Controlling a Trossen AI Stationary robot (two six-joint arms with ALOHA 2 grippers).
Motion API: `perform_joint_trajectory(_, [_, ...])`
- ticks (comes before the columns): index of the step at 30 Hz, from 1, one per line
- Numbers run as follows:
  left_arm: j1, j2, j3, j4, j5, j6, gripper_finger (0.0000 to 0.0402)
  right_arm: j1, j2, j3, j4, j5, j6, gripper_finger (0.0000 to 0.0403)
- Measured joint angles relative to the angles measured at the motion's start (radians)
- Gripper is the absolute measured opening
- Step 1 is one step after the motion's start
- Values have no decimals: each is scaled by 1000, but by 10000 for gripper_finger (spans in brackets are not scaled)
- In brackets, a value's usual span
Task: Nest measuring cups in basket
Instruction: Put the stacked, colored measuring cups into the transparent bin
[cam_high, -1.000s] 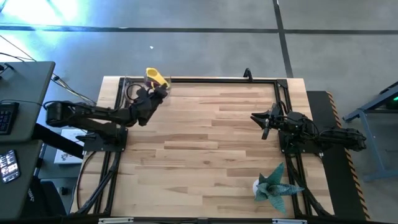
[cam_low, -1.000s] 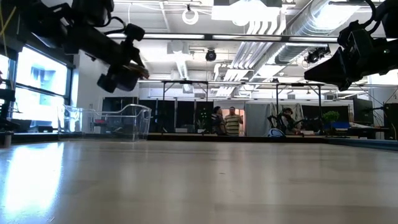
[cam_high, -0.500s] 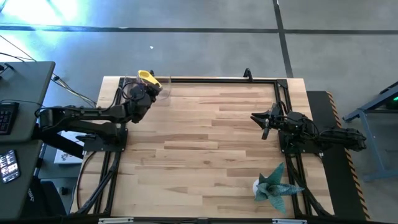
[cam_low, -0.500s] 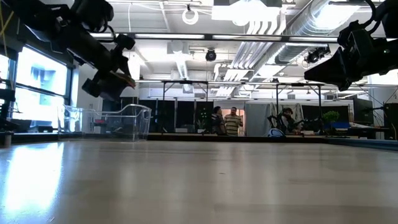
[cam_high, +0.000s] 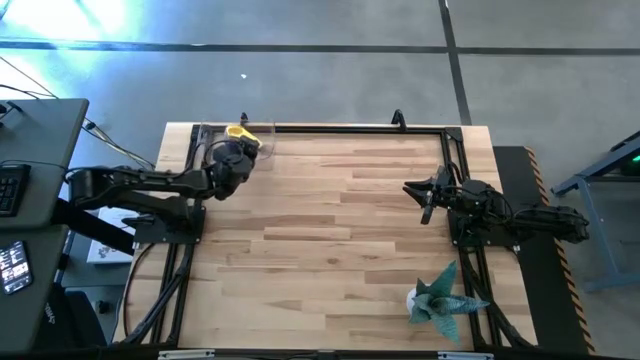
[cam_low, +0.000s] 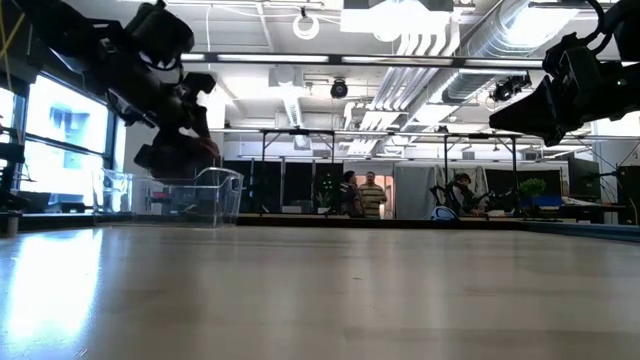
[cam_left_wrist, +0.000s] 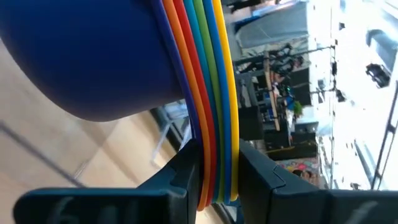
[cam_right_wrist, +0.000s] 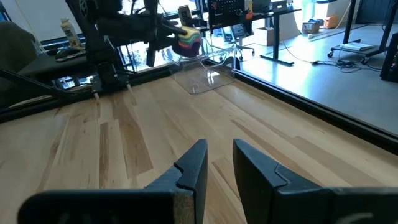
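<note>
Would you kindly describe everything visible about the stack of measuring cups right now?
The measuring cups are nested into one stack of glossy plastic: a dark blue bowl outermost, with purple, red, orange, light blue, green and yellow rims and handles layered together. The left tool pinches the bundled handles between its fingers, holding the stack off the table, tilted, over the clear basket at the table's far left corner. Nothing else touches it.

Rainbow-striped measuring cups (cam_left_wrist: 124, 56) (outermost dark blue)
</note>
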Motion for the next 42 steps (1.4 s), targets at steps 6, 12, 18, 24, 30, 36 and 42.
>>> perform_joint_trajectory(6, [-14,39,0,-33,-47,-95,68,0,0,0,0,0,0,69])
perform_joint_trajectory(12, [5,83,0,-51,-48,-173,68,0,0,0,0,0,0,69])
perform_joint_trajectory(18, [63,132,0,-38,22,-261,68,0,0,0,0,0,0,69])
perform_joint_trajectory(24, [115,139,0,-20,78,-285,68,0,0,0,0,0,0,69])
perform_joint_trajectory(30, [162,139,0,-27,154,-325,72,0,0,0,0,0,0,69])
perform_joint_trajectory(36, [200,139,0,-36,165,-326,69,0,0,0,0,0,1,69])
perform_joint_trajectory(42, [242,138,0,-61,185,-321,73,0,0,0,0,0,0,69])
